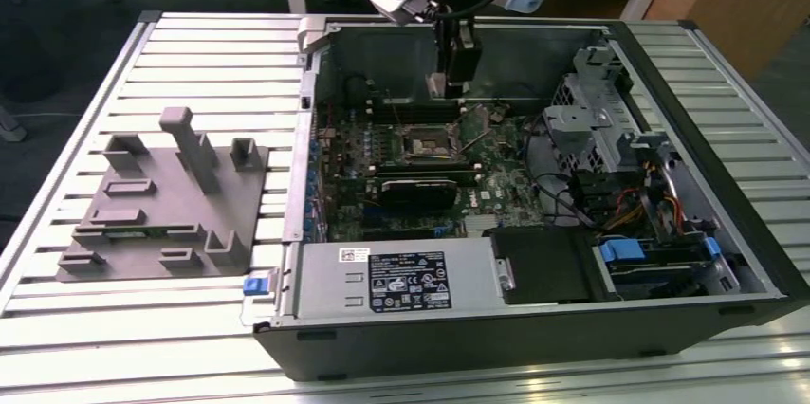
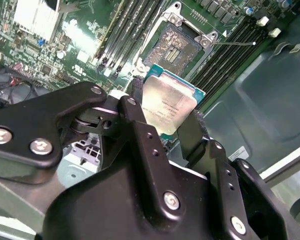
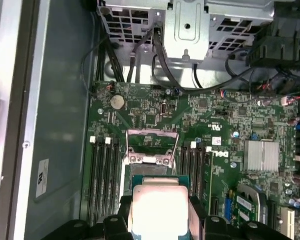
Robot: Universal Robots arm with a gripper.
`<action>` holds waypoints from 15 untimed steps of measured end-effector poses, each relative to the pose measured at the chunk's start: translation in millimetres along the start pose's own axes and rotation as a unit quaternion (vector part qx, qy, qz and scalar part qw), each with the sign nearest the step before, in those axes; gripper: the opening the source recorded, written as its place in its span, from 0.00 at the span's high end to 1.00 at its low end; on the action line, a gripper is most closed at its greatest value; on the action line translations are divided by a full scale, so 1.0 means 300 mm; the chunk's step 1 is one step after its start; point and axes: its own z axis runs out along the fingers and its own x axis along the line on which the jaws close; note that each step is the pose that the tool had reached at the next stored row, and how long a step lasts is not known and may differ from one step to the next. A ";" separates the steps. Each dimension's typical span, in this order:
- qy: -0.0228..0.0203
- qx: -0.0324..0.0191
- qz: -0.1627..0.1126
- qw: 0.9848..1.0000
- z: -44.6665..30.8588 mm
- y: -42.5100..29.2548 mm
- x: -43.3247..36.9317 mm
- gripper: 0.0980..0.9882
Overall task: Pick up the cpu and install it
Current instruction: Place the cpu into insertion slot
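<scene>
The cpu [image 2: 171, 104], a small square chip with a pale silvery top, is held at its edges between my black fingers [image 2: 139, 115]. My gripper [image 2: 167, 114] is shut on it, a short way above the green motherboard. The open socket [image 2: 173, 46] with its bare contact field lies just beyond the chip. In the first wrist view the cpu [image 3: 157, 207] sits in my gripper [image 3: 159, 216], next to the raised socket frame [image 3: 151, 150]. In the exterior view my gripper [image 1: 447, 87] hangs inside the open computer case, behind the socket [image 1: 428, 143].
A grey fixture [image 1: 158, 205] stands on the slatted table at the exterior view's left. Inside the case are the power supply [image 1: 393, 276] at the front, a drive cage [image 1: 608, 129] with cables on the right, memory slots [image 3: 103, 175] beside the socket and a heatsink [image 3: 261, 155].
</scene>
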 end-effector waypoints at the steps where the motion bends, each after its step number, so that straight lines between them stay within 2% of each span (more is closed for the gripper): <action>1: 0.000 0.000 0.002 1.000 0.003 0.000 0.001 0.52; 11: 0.000 0.000 0.002 1.000 0.047 -0.003 0.002 0.52; 15: 0.000 0.000 0.002 1.000 0.056 -0.004 0.002 0.52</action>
